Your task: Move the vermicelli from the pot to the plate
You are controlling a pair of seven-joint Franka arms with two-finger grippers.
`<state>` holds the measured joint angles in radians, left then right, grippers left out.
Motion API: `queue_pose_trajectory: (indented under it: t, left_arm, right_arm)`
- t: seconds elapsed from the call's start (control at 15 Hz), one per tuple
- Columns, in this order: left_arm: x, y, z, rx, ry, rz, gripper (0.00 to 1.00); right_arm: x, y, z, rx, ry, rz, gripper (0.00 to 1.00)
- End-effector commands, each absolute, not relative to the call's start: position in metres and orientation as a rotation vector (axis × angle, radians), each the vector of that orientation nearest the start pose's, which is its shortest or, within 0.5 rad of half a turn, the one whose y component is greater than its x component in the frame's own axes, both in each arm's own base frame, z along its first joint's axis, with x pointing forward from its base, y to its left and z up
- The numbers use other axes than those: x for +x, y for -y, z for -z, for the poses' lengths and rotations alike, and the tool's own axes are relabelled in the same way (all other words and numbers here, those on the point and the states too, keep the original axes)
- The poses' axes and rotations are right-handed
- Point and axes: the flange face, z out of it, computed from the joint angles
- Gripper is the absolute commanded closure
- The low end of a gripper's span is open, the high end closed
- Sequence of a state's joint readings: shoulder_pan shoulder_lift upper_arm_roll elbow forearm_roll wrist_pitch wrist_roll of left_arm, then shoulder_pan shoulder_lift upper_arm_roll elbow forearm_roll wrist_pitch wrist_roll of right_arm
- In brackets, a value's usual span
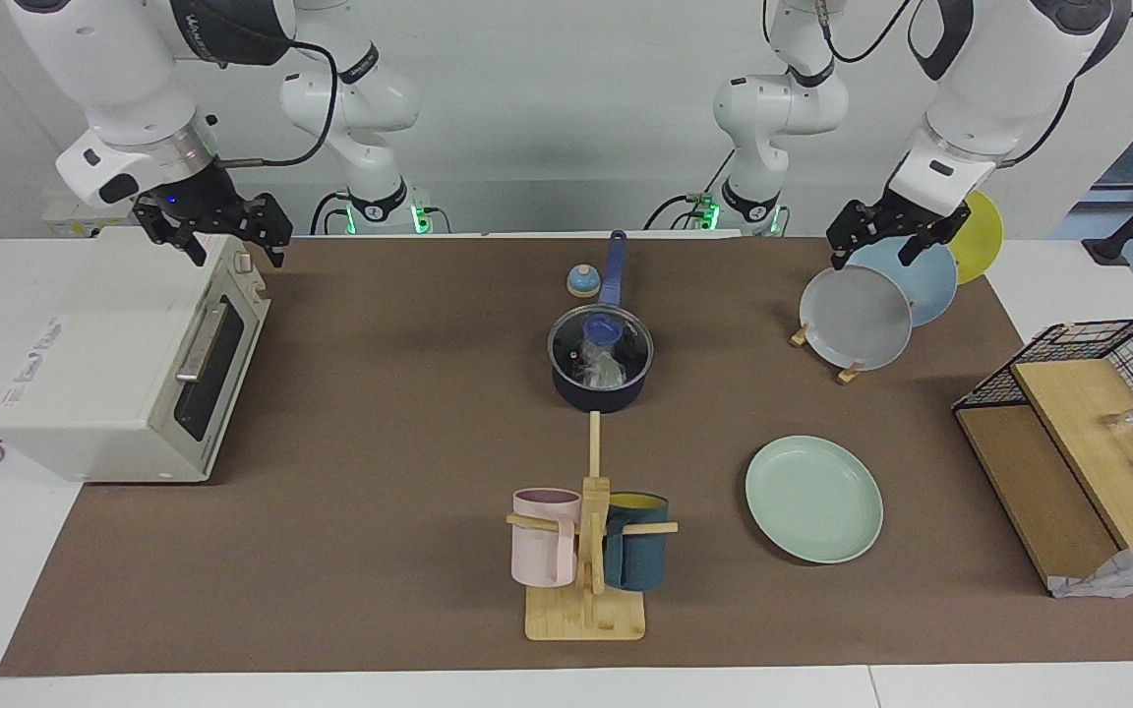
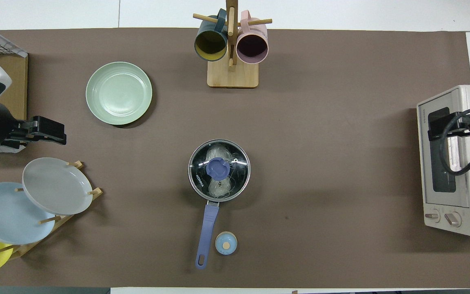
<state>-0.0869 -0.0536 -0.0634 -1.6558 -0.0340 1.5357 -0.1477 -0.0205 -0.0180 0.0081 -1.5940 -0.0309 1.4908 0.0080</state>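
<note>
Right, biggest first: the surface (image 1: 380,511) is a brown mat w/ white margins, pale wall at the robots' end. A toaster oven (image 1: 124,364) sits at the right arm's end; a wire basket (image 1: 1107,393) w/ wood boards at the left arm's end. The plate rack (image 2: 55,212) holds grey, blue & yellow plates. A mug stand (image 1: 586,551) carries a pink & a teal mug, farther from the robots than the pot.

The pot (image 1: 599,379) sits mid-surface under a glass lid (image 2: 219,169), handle toward the robots. The plate (image 1: 813,499) lies flat, bare, toward the left arm's end, farther out than the pot.

The vermicelli (image 2: 218,179) is in the pot, seen thru the lid. Probably v. light, soft, maybe slippery; strands likely trail, so pinch the clump's middle. Lid knob comes first.

Right end effector (image 1: 222,231) hangs over the oven, left end effector (image 1: 886,241) over the rack; both wait, fingers apart, empty.
</note>
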Motion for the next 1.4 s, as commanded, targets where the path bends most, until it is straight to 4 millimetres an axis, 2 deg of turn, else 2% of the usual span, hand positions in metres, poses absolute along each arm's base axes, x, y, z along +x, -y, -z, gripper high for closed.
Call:
queue_pose_trajectory:
  t: [0.0, 0.47, 0.53, 0.6, 0.8, 0.87, 1.07, 1.2, 1.27, 1.33]
  left_arm:
    - [0.526, 0.081, -0.611, -3.148, -0.014, -0.107, 0.00]
    - [0.526, 0.081, -0.611, -3.148, -0.014, -0.107, 0.00]
    - [0.526, 0.081, -0.611, -3.148, -0.014, -0.107, 0.00]
    - [0.526, 0.081, -0.611, -3.148, -0.014, -0.107, 0.00]
    - [0.526, 0.081, -0.611, -3.148, -0.014, -0.107, 0.00]
    - [0.526, 0.081, -0.611, -3.148, -0.014, -0.107, 0.00]
    - [0.526, 0.081, -0.611, -3.148, -0.014, -0.107, 0.00]
    - [0.526, 0.081, -0.611, -3.148, -0.014, -0.107, 0.00]
    - [0.526, 0.081, -0.611, -3.148, -0.014, -0.107, 0.00]
    - [0.526, 0.081, -0.611, -3.148, -0.014, -0.107, 0.00]
  right_arm:
    - [0.537, 0.012, -0.621, -3.171, 0.007, -0.147, 0.00]
    - [0.538, 0.008, -0.621, -3.169, 0.015, -0.134, 0.00]
    - [0.539, 0.004, -0.621, -3.171, 0.022, -0.132, 0.00]
    - [0.539, -0.010, -0.620, -3.171, 0.053, -0.134, 0.00]
    - [0.543, -0.038, -0.621, -3.146, -0.036, -0.128, 0.00]
    - [0.542, -0.060, -0.621, -3.144, -0.031, -0.121, 0.00]
    - [0.537, -0.147, -0.614, -3.152, -0.121, -0.105, 0.00]
    - [0.542, -0.193, -0.605, -3.145, -0.129, -0.118, 0.00]
    - [0.544, -0.213, -0.592, -3.147, -0.144, -0.142, 0.00]
    - [0.542, -0.242, -0.582, -3.157, -0.141, -0.135, 0.00]
